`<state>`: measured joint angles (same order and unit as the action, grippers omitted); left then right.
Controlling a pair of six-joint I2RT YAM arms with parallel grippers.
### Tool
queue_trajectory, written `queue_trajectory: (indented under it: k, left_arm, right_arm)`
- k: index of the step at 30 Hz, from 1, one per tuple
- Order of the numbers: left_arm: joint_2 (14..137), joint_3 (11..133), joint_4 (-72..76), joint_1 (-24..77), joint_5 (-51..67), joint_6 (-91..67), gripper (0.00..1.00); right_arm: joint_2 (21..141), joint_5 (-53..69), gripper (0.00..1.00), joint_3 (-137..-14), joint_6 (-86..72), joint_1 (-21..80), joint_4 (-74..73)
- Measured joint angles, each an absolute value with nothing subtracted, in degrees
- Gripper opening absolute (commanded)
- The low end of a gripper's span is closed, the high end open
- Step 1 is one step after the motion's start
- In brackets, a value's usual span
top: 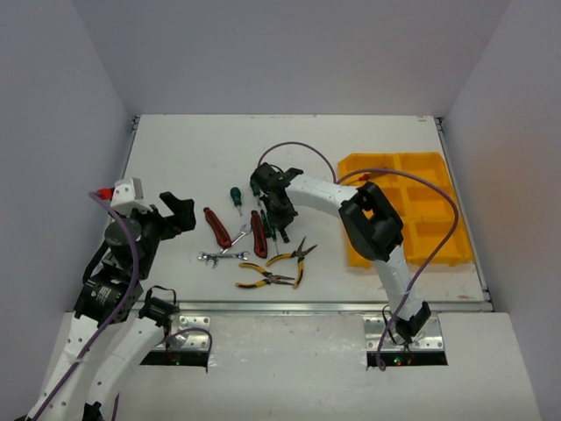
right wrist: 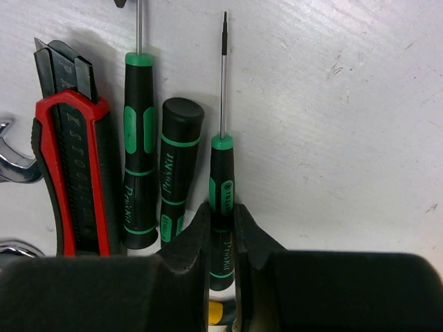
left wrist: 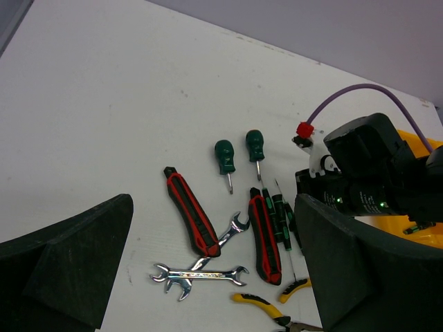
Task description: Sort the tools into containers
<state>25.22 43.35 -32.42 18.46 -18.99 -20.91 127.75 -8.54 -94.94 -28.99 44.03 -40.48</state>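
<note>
While my right claw [right wrist: 221,216] sits low among the tools, its two fingers are pressed against both sides of a slim black-and-green plastic-handled precision screwdriver [right wrist: 221,166], pinching the handle around its middle. That screwdriver lies flat on the white worktop [right wrist: 332,104], with its steel shaft pointing away from me. Only the right wrist view shows this contact.

The same view shows two more slim black-and-green screwdrivers [right wrist: 140,138] just to its left. Beside them is a red-and-black cutter [right wrist: 69,173], and all lie roughly parallel and close together.

From the overhead view my right claw is only a dark mass over the cluster, so the grip cannot be judged there. That view shows the bright yellow six-compartment plastic tray [top: 412,160], to the right and well apart from the pinched screwdriver. It also shows two yellow-handled pliers [top: 263,279] nearer my bases, and my left claw [top: 166,219] left of the tools.

The left wrist view shows my left claw spread wide, its black fingers [left wrist: 76,256] at either side of the frame and gripping nothing. Between them lie two stubby green-handled screwdrivers [left wrist: 223,158], a second red-and-black cutter [left wrist: 190,218] and silver open-ended wrenches [left wrist: 201,275].
</note>
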Motion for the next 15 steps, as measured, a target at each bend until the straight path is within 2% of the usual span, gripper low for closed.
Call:
queue_trajectory:
  k: [3, 10, 15]
  left_arm:
    - [25.0, 43.4, -32.4, 18.5, -19.0, -20.9, 1.00]
    - [24.8, 43.4, -32.4, 18.5, -19.0, -20.9, 1.00]
    - [24.7, 43.4, -32.4, 18.5, -19.0, -20.9, 1.00]
  right_arm:
    - [127.1, -8.9, 0.00, -94.0, -29.3, 44.1, -39.8]
    - [123.9, -11.5, 0.00, -90.1, -28.8, 43.9, -39.7]
    - [113.9, -12.6, 0.00, -84.7, -24.5, 42.3, -39.6]
